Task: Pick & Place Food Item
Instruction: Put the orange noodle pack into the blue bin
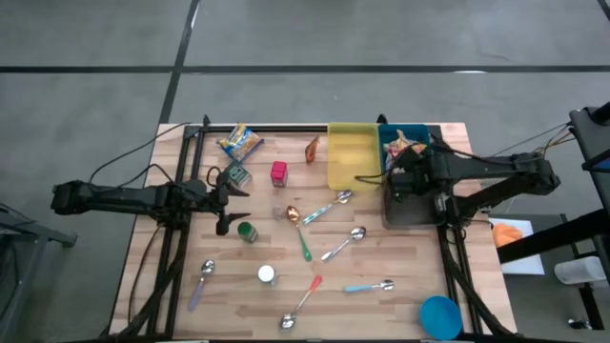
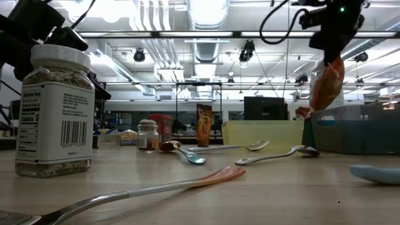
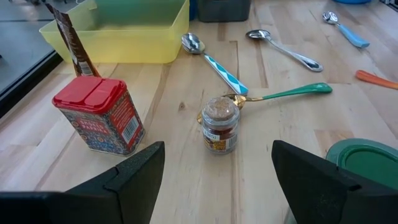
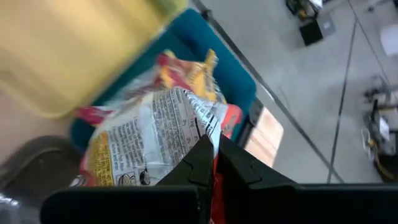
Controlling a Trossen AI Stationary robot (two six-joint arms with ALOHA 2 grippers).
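Observation:
A crinkled snack bag (image 4: 143, 140), orange, red and yellow with white print, hangs from my shut right gripper (image 4: 213, 163). In the low view the bag (image 2: 326, 84) dangles clear above the bins at the table's far right. In the high view it (image 1: 402, 149) shows over the blue bin (image 1: 393, 133). My left gripper (image 3: 214, 180) waits open near the table's left side (image 1: 233, 198), with nothing between its fingers. My right gripper pinches one edge of the bag (image 4: 206, 132) between its two fingers, at their free ends. The fingers slant downward. The bag hangs below them (image 2: 325, 94), crumpled and slack, lifted clear of the bins.
A yellow bin (image 1: 351, 154) stands beside the blue one, a grey bin (image 1: 410, 208) nearer. In front of my left gripper stand a red tin (image 3: 99, 115) and a small spice jar (image 3: 221, 124). Several spoons (image 1: 343, 246), a green lid (image 1: 247, 232) and a blue bowl (image 1: 439, 315) lie about.

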